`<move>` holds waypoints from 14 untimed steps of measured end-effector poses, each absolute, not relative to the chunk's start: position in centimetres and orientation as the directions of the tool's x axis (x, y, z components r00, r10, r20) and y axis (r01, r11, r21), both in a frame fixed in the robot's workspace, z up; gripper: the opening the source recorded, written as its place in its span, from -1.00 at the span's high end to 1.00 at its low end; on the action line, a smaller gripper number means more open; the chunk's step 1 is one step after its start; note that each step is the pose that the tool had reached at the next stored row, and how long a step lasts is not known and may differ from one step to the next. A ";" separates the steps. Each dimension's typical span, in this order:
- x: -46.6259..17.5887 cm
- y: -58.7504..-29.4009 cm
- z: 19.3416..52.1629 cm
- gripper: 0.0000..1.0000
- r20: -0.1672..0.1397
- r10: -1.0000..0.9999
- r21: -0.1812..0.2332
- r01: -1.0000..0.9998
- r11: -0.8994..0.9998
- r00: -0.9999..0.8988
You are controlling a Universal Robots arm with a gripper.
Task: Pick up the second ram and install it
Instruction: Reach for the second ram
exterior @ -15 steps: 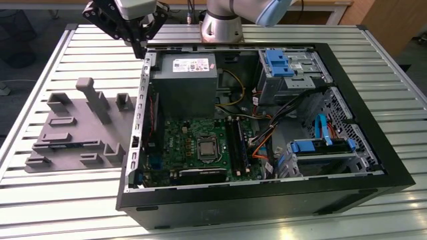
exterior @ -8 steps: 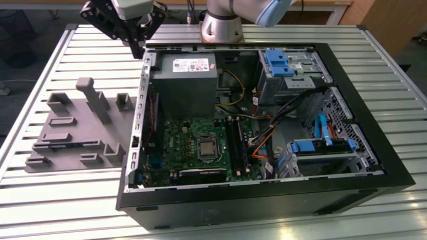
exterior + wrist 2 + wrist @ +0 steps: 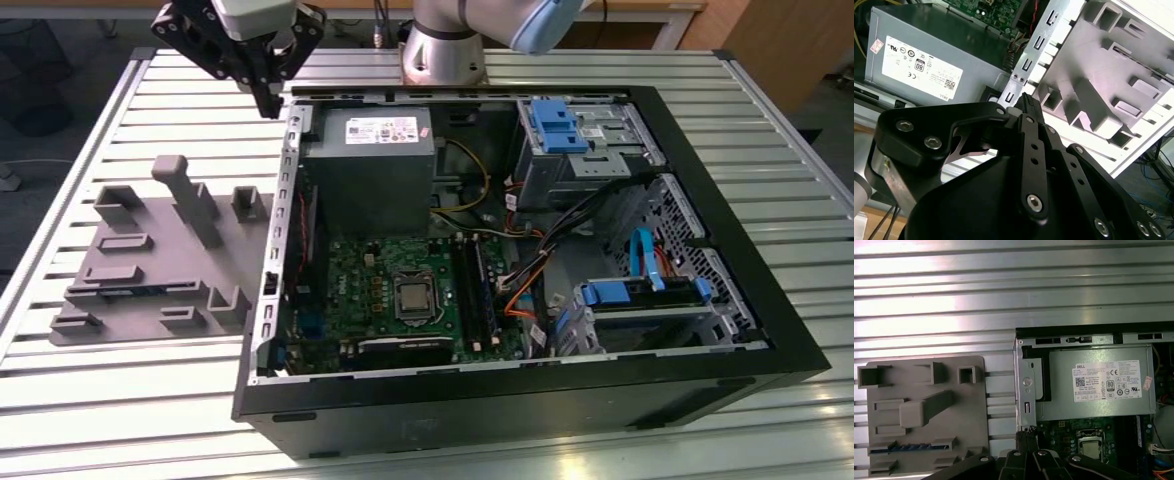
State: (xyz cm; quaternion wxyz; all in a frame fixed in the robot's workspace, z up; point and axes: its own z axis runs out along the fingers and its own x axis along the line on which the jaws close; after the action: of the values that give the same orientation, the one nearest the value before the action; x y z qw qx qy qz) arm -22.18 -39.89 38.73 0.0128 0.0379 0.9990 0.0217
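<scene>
Exterior view, standing by the table: the gripper (image 3: 274,100) hangs over the back corner of the open computer case (image 3: 534,400), just beside the power supply (image 3: 367,170). Its black fingers look pinched together at the tips with nothing between them, and both wrist views agree.

The second ram (image 3: 134,291) is outside the case, lying in a shallow groove of the grey holder block (image 3: 160,235) that sits just beside the case wall on the exterior view's left. It lies toward the holder end farthest from the gripper, so the stick is well apart from the pincer, out from the case and down along the holder. Its long axis seems to run across the line of that case wall rather than along it.

In the first wrist view the stick (image 3: 909,446) is only a thin bluish strip sunk in the groove; its chips cannot be made out. Inside the case, the long black memory slots (image 3: 470,285) on the motherboard (image 3: 387,270) are dark, and I cannot tell whether any is filled.
</scene>
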 end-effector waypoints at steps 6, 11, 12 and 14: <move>-22.5 -39.9 38.7 0.79 -0.024 0.076 0.044 0.075 0.996 -0.997; -22.8 -39.9 38.7 0.79 -0.024 0.076 0.044 0.075 0.996 -0.997; -22.8 -39.9 38.7 0.79 -0.024 0.076 0.044 0.075 0.996 -0.997; -22.9 -39.9 38.7 0.79 -0.024 0.076 0.044 0.075 0.996 -0.997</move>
State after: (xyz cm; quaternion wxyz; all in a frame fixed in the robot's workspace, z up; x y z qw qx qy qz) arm -22.90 -39.89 38.67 0.0127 0.0379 0.9990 0.0217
